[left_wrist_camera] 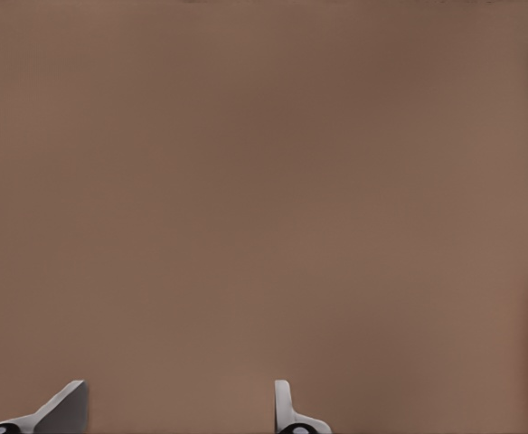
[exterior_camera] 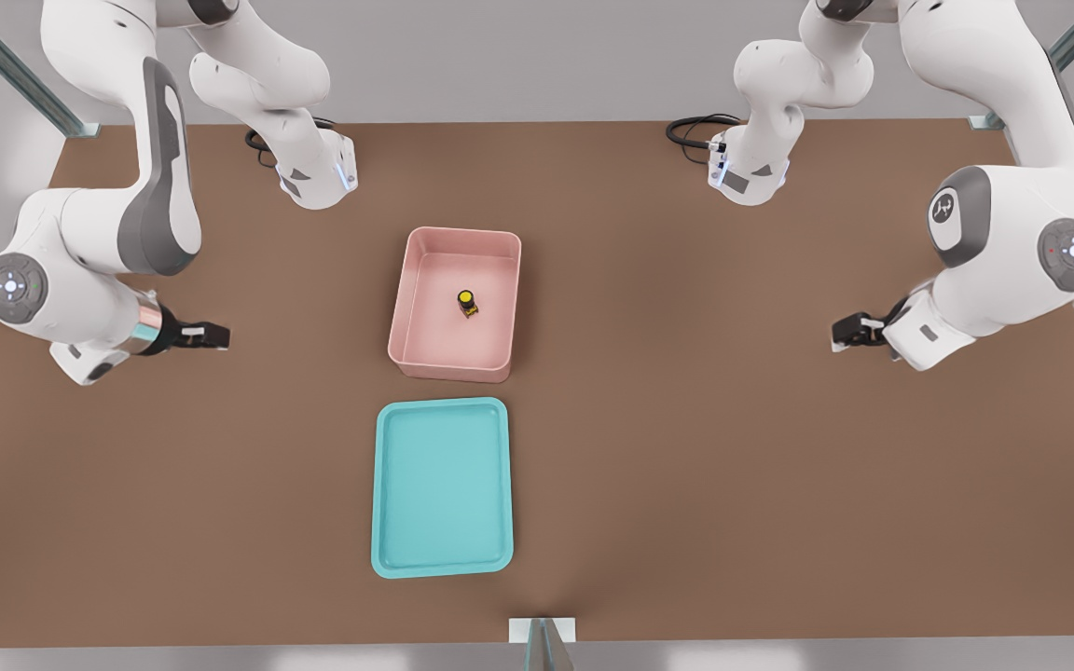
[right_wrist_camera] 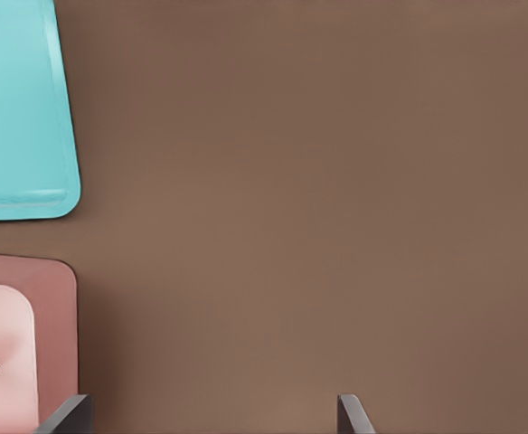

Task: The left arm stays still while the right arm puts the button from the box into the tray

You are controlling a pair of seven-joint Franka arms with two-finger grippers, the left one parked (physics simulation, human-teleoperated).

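Step in hand: the approach, nothing picked up yet. The button sits upright on the floor of the pink box, roughly mid-box, clear of all four walls, yellow cap up. The tray lies just beside the box on the near side of the bench, w/ nothing in it. The right arm's hand hangs over bare bench at the front view's left, well apart from the box, about level w/ the button. Its fingers are spread wide and hold nothing; the wrist view shows both tips w/ bench btwn them, plus a corner of the box and of the tray off to one side. Next move, as I judge it: carry the hand across over the box, centre it on the cap, then go straight down btwn the tall walls. The button is tiny vs. the finger gap, so alignment needs care, and the fingers must clear the box walls on the way in and out.
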